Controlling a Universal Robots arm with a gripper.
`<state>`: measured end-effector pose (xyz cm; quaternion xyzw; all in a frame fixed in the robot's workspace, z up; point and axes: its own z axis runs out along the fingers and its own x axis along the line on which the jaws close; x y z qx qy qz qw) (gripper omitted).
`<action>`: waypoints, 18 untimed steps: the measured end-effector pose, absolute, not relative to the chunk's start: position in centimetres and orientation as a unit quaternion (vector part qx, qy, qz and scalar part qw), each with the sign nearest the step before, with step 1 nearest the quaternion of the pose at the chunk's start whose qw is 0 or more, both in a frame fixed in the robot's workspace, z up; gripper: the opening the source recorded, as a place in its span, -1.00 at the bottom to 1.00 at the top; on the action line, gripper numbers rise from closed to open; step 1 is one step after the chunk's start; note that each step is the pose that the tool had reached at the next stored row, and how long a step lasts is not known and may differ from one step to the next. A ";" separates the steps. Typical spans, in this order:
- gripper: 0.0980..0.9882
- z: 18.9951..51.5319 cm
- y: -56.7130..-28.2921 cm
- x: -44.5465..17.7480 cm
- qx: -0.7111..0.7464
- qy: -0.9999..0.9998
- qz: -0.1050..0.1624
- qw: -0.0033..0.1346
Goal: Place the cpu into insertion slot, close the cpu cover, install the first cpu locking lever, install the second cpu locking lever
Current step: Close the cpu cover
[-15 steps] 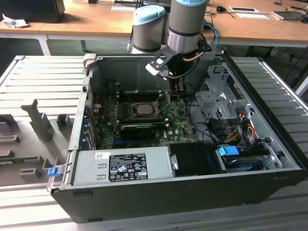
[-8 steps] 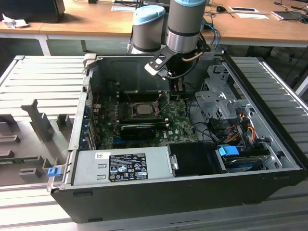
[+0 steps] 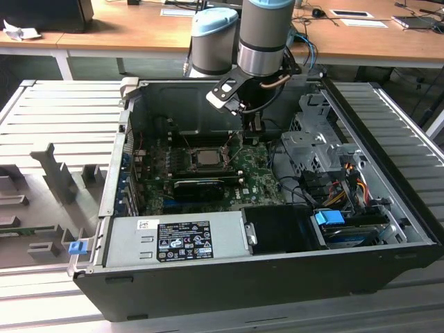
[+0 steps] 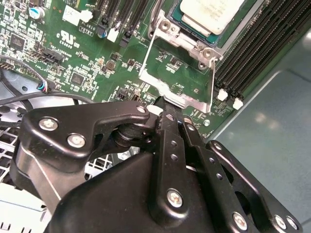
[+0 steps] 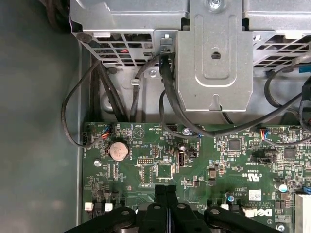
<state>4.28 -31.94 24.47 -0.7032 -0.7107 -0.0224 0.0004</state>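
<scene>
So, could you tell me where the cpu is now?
In the second wrist view the cpu sits in the insertion slot, beside the open cpu cover.

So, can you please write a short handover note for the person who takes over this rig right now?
Gripper: shut, fingertips at the free edge of the cpu cover; I cannot tell whether it pinches that edge.
Things: the cpu lies in the insertion slot; the cover is open, off the cpu.
Done: cpu placed.
Left: cover not closed, both locking levers not installed.
</scene>
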 end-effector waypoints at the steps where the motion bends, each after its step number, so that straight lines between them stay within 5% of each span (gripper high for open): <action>1: -0.98 24.5 -31.9 4.1 -0.703 -0.711 -0.022 0.000; 18: -0.98 24.5 -31.9 2.6 -0.703 -0.711 -0.022 0.000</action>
